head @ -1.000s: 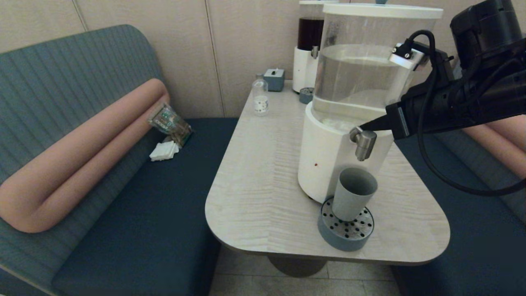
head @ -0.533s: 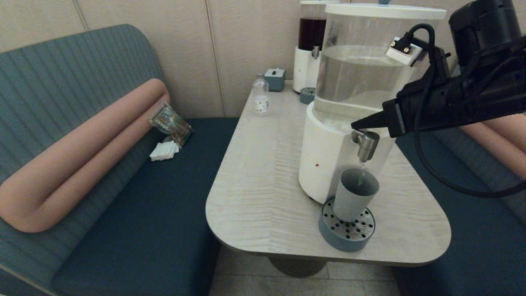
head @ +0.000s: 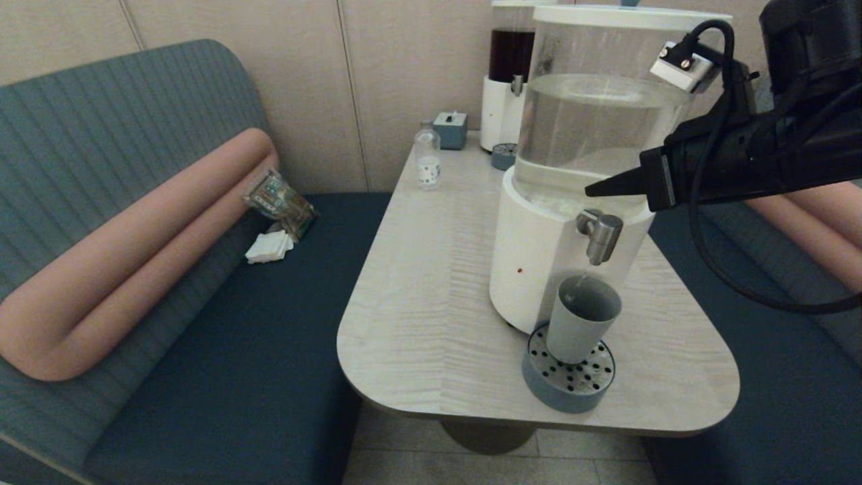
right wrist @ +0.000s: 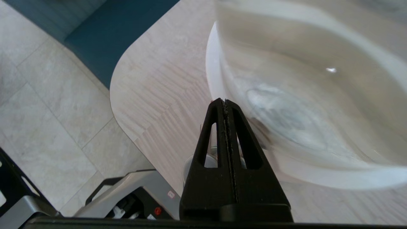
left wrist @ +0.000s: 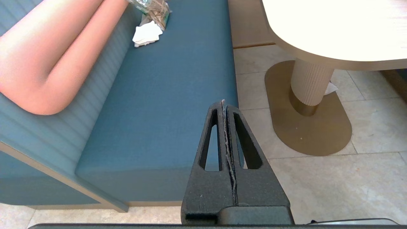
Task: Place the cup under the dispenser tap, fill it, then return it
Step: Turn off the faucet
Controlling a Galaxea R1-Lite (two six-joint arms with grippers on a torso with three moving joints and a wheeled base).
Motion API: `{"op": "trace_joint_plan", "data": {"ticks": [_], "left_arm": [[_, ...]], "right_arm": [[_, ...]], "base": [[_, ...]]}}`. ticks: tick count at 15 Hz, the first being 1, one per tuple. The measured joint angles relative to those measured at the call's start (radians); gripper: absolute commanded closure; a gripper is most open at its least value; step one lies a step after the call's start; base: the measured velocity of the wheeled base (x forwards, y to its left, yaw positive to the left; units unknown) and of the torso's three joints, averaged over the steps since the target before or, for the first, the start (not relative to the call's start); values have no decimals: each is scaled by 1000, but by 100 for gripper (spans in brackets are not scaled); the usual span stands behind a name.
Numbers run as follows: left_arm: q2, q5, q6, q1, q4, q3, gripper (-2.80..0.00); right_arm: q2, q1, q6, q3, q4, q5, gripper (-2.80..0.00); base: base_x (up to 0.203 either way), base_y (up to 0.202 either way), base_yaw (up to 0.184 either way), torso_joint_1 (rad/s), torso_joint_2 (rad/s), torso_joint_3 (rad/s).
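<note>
Cup: the cup [head: 580, 326] stands upright on a round grey tray [head: 568, 386] with holes, at the near end of the table [head: 431, 296]. Nothing holds it.
Tap: the tap [head: 598, 236] sticks out of the big dispenser [head: 579, 168], right above the cup. It does not touch the cup.
Right gripper: the right gripper [head: 591, 191] hangs just above the tap, pointing at the dispenser. Its jaws are pressed together with nothing between them.
Left gripper: the left gripper [left wrist: 223, 105] waits low down over the blue seat [left wrist: 165, 105] and the floor, well away from the table. Its jaws are pressed together too and hold nothing.
Behind: a small bottle [head: 426, 159] and a dark dispenser [head: 505, 74] stand at the far end.
</note>
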State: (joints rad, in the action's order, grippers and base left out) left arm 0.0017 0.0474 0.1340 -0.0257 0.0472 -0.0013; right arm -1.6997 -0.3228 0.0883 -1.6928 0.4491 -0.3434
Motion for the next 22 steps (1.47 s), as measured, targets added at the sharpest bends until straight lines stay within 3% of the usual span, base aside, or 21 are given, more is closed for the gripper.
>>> {"op": "trace_joint_plan", "data": {"ticks": [4, 8, 17, 22], "left_arm": [[0, 0, 0, 0, 0, 0, 0], [0, 0, 0, 0, 0, 0, 0], [0, 0, 0, 0, 0, 0, 0], [0, 0, 0, 0, 0, 0, 0]], "right_arm": [[85, 26, 0, 39, 7, 32, 0], [261, 59, 7, 159, 77, 96, 0], [816, 295, -27, 537, 160, 145, 0], [1103, 351, -27, 736, 140, 201, 0]], "base": [[0, 0, 0, 0, 0, 0], [0, 0, 0, 0, 0, 0], [0, 0, 0, 0, 0, 0], [0, 0, 0, 0, 0, 0]]}}
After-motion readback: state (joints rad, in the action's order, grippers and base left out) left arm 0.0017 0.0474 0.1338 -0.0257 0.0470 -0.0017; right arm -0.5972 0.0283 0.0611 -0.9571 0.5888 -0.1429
